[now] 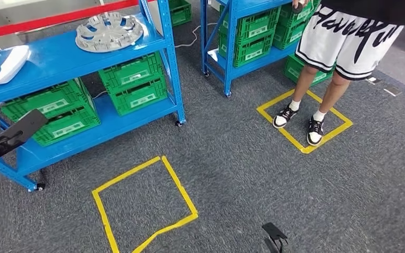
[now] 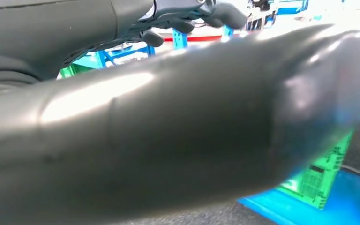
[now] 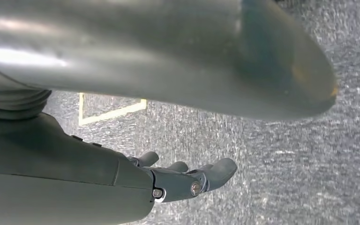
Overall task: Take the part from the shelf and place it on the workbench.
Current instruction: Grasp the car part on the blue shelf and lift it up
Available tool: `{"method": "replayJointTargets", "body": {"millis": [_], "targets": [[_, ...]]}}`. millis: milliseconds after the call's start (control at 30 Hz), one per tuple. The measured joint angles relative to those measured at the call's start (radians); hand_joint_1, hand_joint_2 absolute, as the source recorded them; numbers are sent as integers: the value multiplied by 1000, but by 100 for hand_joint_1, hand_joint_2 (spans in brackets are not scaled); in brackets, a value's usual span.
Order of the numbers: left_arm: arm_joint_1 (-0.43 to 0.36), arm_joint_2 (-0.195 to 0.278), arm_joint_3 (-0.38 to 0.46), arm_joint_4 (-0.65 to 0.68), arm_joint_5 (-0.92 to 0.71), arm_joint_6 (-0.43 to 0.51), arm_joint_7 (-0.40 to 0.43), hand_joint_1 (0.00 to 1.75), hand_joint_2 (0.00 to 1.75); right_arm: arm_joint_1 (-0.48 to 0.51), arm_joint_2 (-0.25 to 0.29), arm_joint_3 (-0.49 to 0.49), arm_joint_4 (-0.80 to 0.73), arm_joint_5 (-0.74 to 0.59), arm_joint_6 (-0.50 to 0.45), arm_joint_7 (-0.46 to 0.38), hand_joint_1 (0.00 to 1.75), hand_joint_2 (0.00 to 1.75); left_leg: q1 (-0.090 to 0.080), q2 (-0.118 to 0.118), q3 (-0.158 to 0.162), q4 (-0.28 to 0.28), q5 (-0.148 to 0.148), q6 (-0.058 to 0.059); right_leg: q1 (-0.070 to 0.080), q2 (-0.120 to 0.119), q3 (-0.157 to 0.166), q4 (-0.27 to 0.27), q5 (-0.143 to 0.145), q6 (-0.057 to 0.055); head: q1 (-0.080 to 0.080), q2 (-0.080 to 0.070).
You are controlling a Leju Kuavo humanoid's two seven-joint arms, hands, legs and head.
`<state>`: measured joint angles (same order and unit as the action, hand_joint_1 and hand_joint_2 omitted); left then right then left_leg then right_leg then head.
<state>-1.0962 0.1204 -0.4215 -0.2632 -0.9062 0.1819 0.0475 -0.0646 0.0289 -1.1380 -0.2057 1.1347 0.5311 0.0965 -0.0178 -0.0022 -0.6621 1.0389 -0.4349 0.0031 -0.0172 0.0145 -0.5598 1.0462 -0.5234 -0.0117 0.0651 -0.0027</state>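
Head view: part point(image 1: 108, 31) flat on shelf point(image 1: 58, 58), well beyond empty, spread left hand point(image 2: 187, 18); right hand point(image 3: 178, 180) empty, fingers apart over carpet point(image 3: 286, 164).

I'm seeing grey carpet floor point(image 1: 253, 174) w/ two yellow tape squares point(image 1: 143, 205), one under a person's sneakers point(image 1: 298, 124). Blue metal racks point(image 1: 171, 58) hold green crates point(image 1: 134, 84). Red stripe point(image 1: 58, 18) along the far wall.

Silver round part point(image 1: 109, 31) lies flat on blue shelf point(image 1: 58, 58).
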Motion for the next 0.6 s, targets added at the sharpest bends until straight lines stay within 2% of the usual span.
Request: {"method": "replayJointTargets", "body": {"millis": [33, 100, 133, 167, 233, 267, 300, 333, 400, 433, 467, 500, 600], "targets": [[-2, 0, 0, 0, -1, 1, 1, 0, 0, 0, 0, 0, 0, -1, 0, 0, 0, 0, -1, 0, 6, -4, -6, 4, 1, 0, 4, -1, 0, 6, -1, 0], [-4, -2, 0, -3, -5, 1, 2, 0, 0, 0, 0, -1, 0, -3, 0, 0, 0, 0, 5, 1, 26, -17, 4, 14, 3, -2, 7, 13, -5, 14, -1, 0], [-7, -4, 0, -3, -7, 1, 2, 0, 0, 0, 0, -1, 0, -4, 1, 0, 0, 0, 7, 1, 37, -20, 3, 18, 3, -3, -4, 36, -14, 17, 0, 0], [-10, -7, 0, -4, -10, 1, 3, 0, 0, -1, 0, -1, 0, -5, 1, 0, 0, 0, 9, 1, 45, -24, 2, 22, 2, -4, -28, 77, -29, 20, 0, 0], [-14, -15, 0, -4, -14, 1, 6, 0, 0, 0, -1, -2, 0, -6, 1, 0, 0, 0, 8, 0, 53, -24, -7, 28, 1, -6, -104, 191, -68, 27, 0, 0], [-12, -18, 0, -3, -16, 2, 9, 0, 0, 1, -2, -3, 0, -6, 1, 0, 0, 0, 9, -1, 58, -23, -13, 28, 1, -6, -139, 232, -80, 30, 0, 0], [-9, -21, 0, -3, -18, 2, 12, 0, 0, 3, -2, -3, 0, -5, 1, -1, 0, 0, 9, -2, 65, -22, -20, 26, 0, -6, -163, 246, -77, 33, 0, 0], [-6, -22, 0, -2, -20, 2, 14, 0, 0, 5, -2, -4, 0, -3, 1, -3, 0, 0, 11, -3, 73, -21, -29, 24, -2, -7, -169, 224, -52, 36, 0, 0], [-5, -15, 0, -2, -21, 5, 16, 0, 0, 8, -3, -3, 1, 5, 1, -5, 0, 0, 14, -2, 89, -13, -49, 14, -6, -9, -143, 108, 38, 38, 0, 0], [-5, -7, 0, -1, -22, 7, 16, 0, 0, 9, -4, -3, 1, 11, 1, -5, 0, 0, 14, -2, 95, -9, -59, 7, -5, -9, -128, 55, 64, 37, 0, 0], [-6, 3, 0, -1, -22, 9, 15, 0, 0, 9, -5, -3, 1, 17, 1, -4, 0, 0, 13, -1, 97, -5, -67, 0, -5, -10, -117, 22, 81, 32, -1, 0], [-6, 15, 0, -1, -22, 10, 14, 0, 0, 10, -5, -3, 2, 22, 1, -2, 0, 0, 11, 0, 99, -3, -73, -7, -4, -10, -113, 10, 82, 25, -1, 0], [-7, 51, 0, -1, -23, 11, 19, 0, 0, 12, -5, -3, 2, 30, 1, 1, 0, 0, 12, 0, 104, 8, -83, -23, -4, -7, -99, 9, 77, 1, -3, 0]]}}
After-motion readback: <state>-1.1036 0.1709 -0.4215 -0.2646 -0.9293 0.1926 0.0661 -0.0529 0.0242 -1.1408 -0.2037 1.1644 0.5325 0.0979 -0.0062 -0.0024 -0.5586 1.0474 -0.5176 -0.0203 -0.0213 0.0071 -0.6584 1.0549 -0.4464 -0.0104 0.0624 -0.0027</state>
